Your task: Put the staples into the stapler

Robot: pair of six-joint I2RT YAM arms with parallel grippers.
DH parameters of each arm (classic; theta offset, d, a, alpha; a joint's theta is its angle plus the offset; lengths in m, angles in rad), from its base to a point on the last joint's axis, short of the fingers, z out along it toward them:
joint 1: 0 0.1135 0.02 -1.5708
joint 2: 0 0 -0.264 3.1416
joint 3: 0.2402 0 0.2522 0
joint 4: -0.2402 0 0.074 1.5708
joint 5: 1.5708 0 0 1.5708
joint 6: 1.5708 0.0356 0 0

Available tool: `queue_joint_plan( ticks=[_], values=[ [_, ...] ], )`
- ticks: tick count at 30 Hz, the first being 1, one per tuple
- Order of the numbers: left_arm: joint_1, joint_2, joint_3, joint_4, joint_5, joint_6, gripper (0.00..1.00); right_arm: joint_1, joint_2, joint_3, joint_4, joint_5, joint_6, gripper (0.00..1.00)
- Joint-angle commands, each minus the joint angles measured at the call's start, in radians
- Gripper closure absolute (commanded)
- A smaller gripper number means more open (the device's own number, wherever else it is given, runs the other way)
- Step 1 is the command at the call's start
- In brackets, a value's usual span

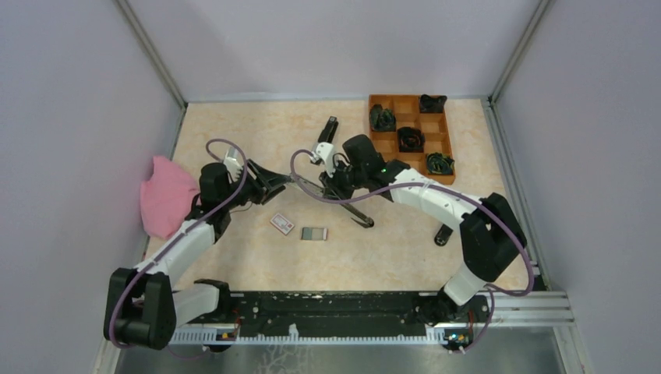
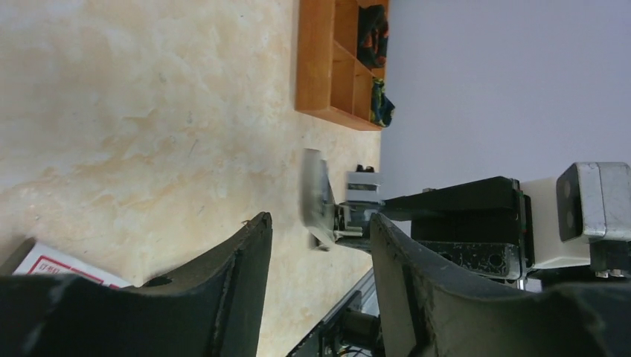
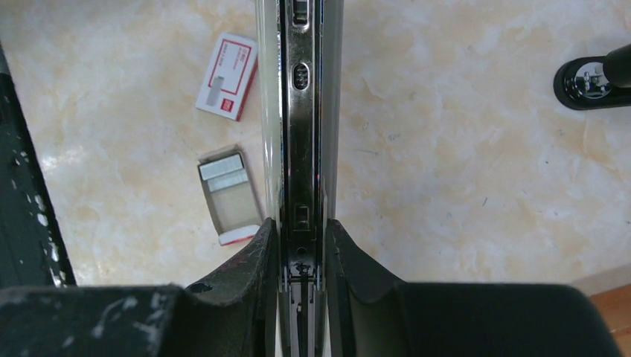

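Right claw (image 3: 301, 230) pinched on the stapler (image 3: 300, 111), its bright metal rail running up the middle of the right wrist frame. Left claw (image 2: 320, 223) spread, holding nothing, the stapler's end just beyond its tips. Staples (image 3: 223, 172) sit in their open tray (image 3: 238, 216) left of the rail, box sleeve (image 3: 227, 76) above. My read: stapler opened, loading not begun. Next, the left claw must lift a strip and line it up with the channel. Sleeve print: red border, text unreadable.

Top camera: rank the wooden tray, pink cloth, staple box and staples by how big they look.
1. wooden tray, largest
2. pink cloth, somewhat smaller
3. staple box and staples: both tiny and look about alike, so I won't rank one over the other.
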Motion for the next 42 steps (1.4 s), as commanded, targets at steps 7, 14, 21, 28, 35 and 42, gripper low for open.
queue_joint_plan(
  ticks=[7, 14, 21, 28, 35, 42],
  values=[
    [0.011, -0.133, 0.084, -0.365, -0.175, 0.291, 0.26, 0.002, 0.156, 0.199, -0.201, 0.146, -0.205, 1.0],
    [0.011, -0.113, 0.142, -0.459, -0.188, 0.387, 0.18, 0.002, 0.279, 0.243, -0.208, 0.165, -0.28, 1.0],
    [0.008, -0.033, 0.197, -0.494, -0.139, 0.46, 0.13, 0.002, 0.343, 0.274, -0.239, 0.164, -0.292, 0.66],
    [-0.038, 0.039, 0.266, -0.518, -0.158, 0.524, 0.12, 0.002, 0.186, 0.144, -0.164, 0.185, -0.227, 0.47],
    [-0.151, 0.163, 0.383, -0.547, -0.211, 0.607, 0.12, -0.008, -0.128, -0.093, 0.001, 0.335, -0.027, 0.35],
    [-0.277, 0.289, 0.503, -0.583, -0.262, 0.735, 0.12, -0.012, -0.408, -0.332, 0.147, 0.52, 0.184, 0.25]
  ],
)
